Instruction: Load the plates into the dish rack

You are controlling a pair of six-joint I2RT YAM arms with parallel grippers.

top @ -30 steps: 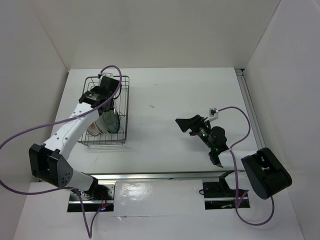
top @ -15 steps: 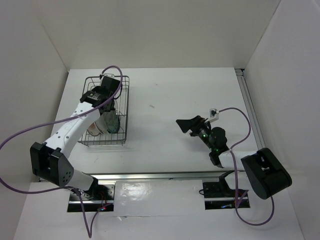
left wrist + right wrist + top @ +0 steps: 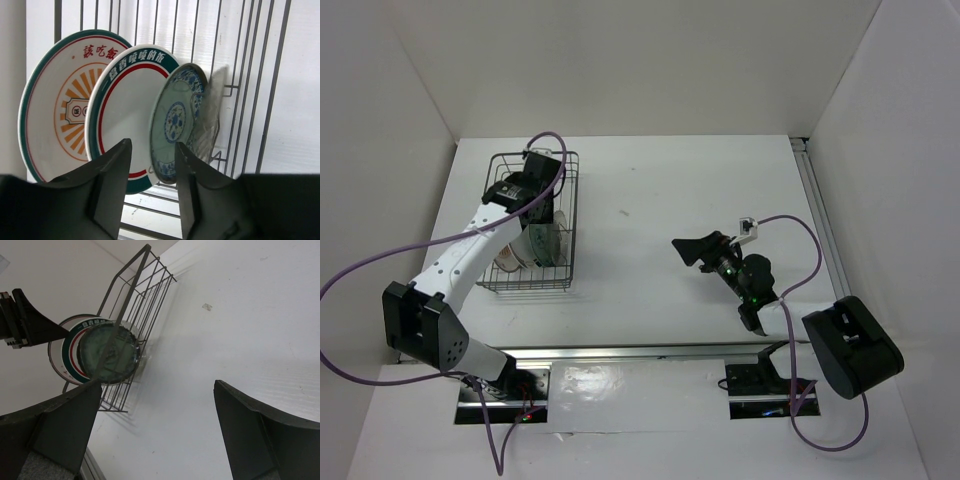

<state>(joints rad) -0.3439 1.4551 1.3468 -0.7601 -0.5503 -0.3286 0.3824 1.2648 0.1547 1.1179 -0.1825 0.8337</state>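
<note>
The dish rack [image 3: 570,205] stands at the table's left, and several plates stand upright in it. From left to right in the left wrist view they are the orange sunburst plate [image 3: 55,110], the green-and-red rimmed plate [image 3: 125,105], the small teal-patterned plate [image 3: 176,120] and the clear glass plate [image 3: 212,107], which leans on the rack wires [image 3: 260,100]. My left gripper [image 3: 152,145] hangs over the rack [image 3: 532,205], open, with the rim of the small teal-patterned plate between its fingers. My right gripper [image 3: 695,250] sits at the table's middle right, wide open and empty [image 3: 158,384]. It faces the rack [image 3: 145,295] and plates [image 3: 107,352].
White walls close in the table on three sides. A metal rail [image 3: 650,350] runs along the near edge by the arm bases, and another rail [image 3: 817,210] runs along the right edge. A small mark [image 3: 623,211] lies on the table right of the rack.
My left gripper's jaws have parted from shut, and the wrist has shifted slightly over the rack. The right arm has not moved.
</note>
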